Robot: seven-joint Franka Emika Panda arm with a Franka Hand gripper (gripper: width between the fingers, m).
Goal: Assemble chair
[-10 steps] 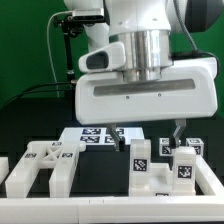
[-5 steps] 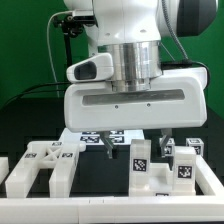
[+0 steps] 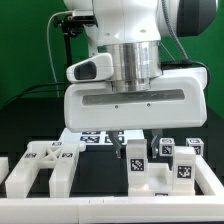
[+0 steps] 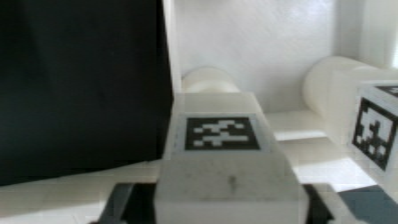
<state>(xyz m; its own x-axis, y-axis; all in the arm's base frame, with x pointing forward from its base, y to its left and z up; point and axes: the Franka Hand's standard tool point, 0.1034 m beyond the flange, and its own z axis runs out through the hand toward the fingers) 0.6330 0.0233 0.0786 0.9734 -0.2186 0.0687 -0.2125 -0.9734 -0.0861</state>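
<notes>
Clamping an upright chair post, the end effector crowds neighbouring tagged blocks.

White arm, grey wrist cylinder, broad white hand housing, black jaws.

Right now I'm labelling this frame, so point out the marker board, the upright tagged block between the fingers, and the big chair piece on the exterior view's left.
marker board [image 3: 90,137], exterior view, a printed tag.
upright block [image 3: 137,156], exterior view, its front tag.
big chair piece [image 3: 40,162], exterior view, its top face.
</notes>
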